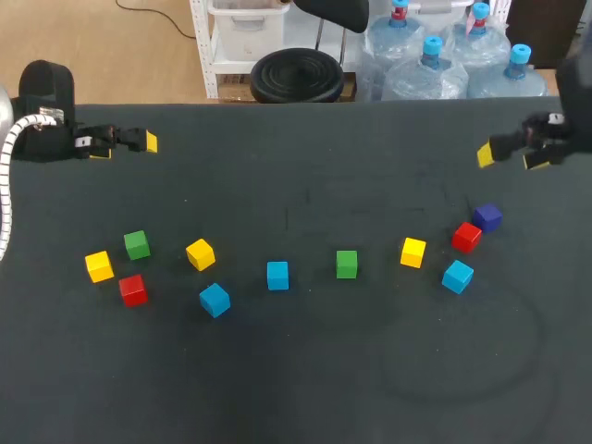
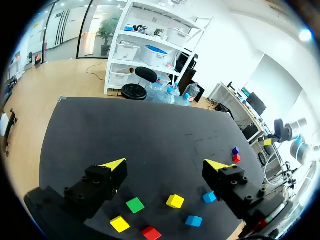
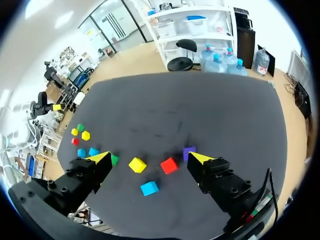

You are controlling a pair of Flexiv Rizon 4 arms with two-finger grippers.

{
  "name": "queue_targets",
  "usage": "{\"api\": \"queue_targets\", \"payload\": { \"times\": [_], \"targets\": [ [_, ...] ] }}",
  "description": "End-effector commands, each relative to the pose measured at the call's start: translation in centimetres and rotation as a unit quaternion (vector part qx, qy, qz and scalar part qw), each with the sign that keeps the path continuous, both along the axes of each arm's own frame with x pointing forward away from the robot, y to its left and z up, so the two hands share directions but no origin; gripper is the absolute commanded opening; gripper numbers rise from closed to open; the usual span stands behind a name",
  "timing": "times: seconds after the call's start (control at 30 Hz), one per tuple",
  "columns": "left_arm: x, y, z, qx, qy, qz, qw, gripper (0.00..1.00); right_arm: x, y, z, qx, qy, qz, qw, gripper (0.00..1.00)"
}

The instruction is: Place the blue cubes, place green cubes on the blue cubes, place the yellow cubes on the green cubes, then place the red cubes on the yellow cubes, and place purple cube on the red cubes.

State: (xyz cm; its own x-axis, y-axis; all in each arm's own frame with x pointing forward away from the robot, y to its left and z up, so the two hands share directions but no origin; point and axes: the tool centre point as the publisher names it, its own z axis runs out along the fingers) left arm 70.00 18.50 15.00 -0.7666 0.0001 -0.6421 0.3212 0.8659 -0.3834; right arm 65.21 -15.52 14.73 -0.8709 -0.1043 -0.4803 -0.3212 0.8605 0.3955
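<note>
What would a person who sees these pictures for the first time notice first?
Bright cubes lie scattered in a loose arc across the dark table, none stacked yet. The only purple cube sits at the arc's right end, close beside a red cube. The left gripper and right gripper hang near the table's far corners, fingers open and empty.

Head camera high behind me, over the whole table [image 1: 296,388], wrist cameras raised at either side, facing inward past my left gripper [image 2: 166,164] and right gripper [image 3: 148,157], all sharing the cubes [image 1: 277,275] ahead.
</note>
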Motion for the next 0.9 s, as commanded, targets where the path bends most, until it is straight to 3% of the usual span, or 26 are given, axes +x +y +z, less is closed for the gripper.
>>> {"api": "queue_targets", "payload": {
  "times": [0.03, 0.43, 0.6, 0.9],
  "targets": [
    [0.0, 0.0, 0.0, 0.000, 0.000, 0.000, 1.000, 1.00, 0.2, 0.3, -0.1, -0.006, 0.010, 0.001, 1.000, 1.00],
    [0.0, 0.0, 0.0, 0.000, 0.000, 0.000, 1.000, 1.00, -1.3, 0.0, -2.0, -0.034, 0.072, 0.012, 0.997, 1.00],
    [0.0, 0.0, 0.0, 0.000, 0.000, 0.000, 1.000, 1.00, -2.0, -0.6, -2.2, -0.051, 0.082, 0.016, 0.995, 1.00],
    [0.0, 0.0, 0.0, 0.000, 0.000, 0.000, 1.000, 1.00, -4.0, -0.4, -3.3, -0.117, 0.077, 0.118, 0.983, 1.00]
  ]
}}
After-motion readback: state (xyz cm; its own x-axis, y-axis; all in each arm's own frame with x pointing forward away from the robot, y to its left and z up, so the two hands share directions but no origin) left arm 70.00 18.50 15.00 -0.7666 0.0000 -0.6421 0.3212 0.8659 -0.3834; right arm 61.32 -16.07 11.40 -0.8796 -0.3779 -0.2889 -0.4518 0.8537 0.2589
